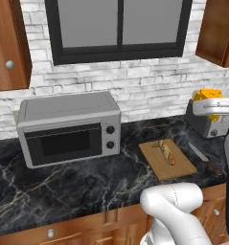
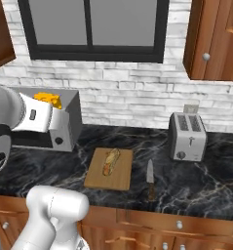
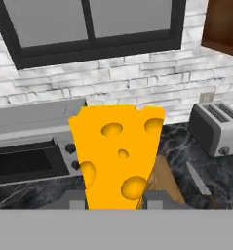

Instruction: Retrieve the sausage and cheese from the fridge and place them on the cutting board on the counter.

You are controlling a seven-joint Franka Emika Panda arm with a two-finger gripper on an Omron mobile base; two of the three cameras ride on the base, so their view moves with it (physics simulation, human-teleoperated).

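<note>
Hand clamped on the yellow cheese held above the counter, cutting board beneath carrying the sausage, knife beside it, microwave and toaster further back

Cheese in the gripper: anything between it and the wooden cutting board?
Nothing visible blocks the path. The yellow holed cheese wedge is held above the counter, but the light-brown wooden cutting board already carries the tan speckled sausage, leaving bare wood beside it.
</note>
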